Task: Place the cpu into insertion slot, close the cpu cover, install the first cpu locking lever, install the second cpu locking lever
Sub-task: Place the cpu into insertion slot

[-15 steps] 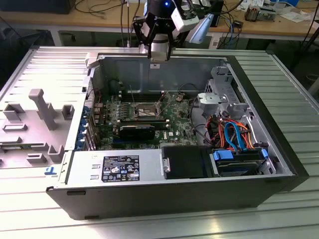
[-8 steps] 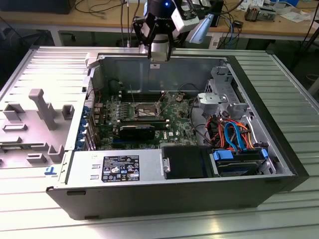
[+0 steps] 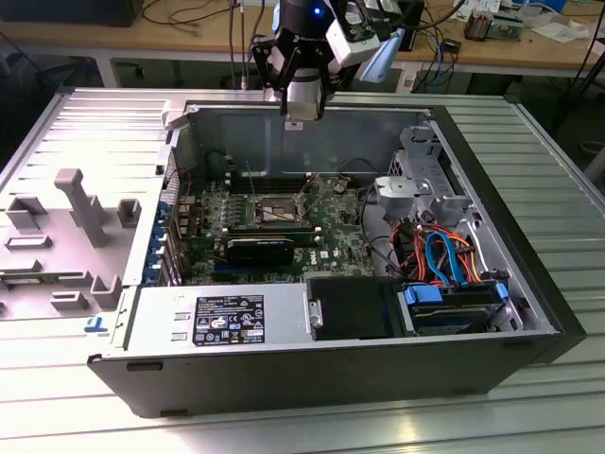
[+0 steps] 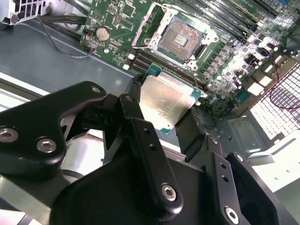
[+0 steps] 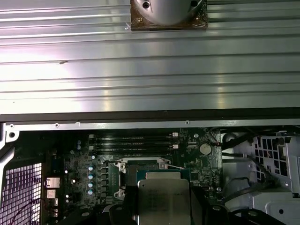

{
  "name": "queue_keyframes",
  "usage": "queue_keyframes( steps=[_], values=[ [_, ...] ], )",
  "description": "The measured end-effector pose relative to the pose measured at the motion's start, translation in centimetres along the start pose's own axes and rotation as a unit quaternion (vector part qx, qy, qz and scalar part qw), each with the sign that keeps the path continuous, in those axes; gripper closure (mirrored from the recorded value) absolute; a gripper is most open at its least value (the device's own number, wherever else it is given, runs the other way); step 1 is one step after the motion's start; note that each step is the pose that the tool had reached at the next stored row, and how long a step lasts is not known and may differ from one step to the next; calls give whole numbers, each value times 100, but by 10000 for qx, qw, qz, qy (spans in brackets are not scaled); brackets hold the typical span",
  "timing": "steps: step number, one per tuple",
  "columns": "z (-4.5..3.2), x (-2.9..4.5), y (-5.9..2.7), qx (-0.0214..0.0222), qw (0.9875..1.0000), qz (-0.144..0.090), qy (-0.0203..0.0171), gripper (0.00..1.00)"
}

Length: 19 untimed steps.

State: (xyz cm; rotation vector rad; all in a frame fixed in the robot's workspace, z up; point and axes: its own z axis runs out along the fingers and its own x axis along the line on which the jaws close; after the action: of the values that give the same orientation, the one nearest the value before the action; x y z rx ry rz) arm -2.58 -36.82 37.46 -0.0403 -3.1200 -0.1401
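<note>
My gripper (image 3: 301,112) hangs high over an open computer case (image 3: 331,378) that lies on its side on a ribbed metal table (image 3: 558,227). In the exterior view, the gripper sits above the far wall of the case. It is well apart from the insertion slot (image 3: 276,210) and raised clear of it.

In the second wrist view, my gripper (image 4: 165,107) is narrowed to the width of the cpu (image 4: 168,96). Its two black fingers (image 4: 132,105) clamp the cpu by opposite edges. The cpu lies flat between them with its dull silver top facing the camera and a thin green edge showing around it. It touches nothing but my fingers.

In that same view, the insertion slot (image 4: 180,40) lies beyond the cpu, near it but apart. The slot is set into a green circuit board (image 4: 225,65). Its square field of contacts is bare, and a silvery metal frame runs around it. A coin battery (image 4: 102,33) sits on the board near the slot.

In the first wrist view, the cpu (image 5: 164,199) shows in front of the insertion slot (image 5: 154,168) and hides part of it from that camera. Long black memory slots (image 5: 136,139) run alongside the insertion slot on its far side. The coin battery (image 5: 205,148) sits just past the end of the memory slots.
</note>
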Motion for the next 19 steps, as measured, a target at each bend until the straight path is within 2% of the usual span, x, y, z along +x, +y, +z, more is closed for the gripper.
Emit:
queue_keyframes(
  steps=[19],
  values=[
    [-5,-2,-48,1,10000,-1,0,46]
  ],
)
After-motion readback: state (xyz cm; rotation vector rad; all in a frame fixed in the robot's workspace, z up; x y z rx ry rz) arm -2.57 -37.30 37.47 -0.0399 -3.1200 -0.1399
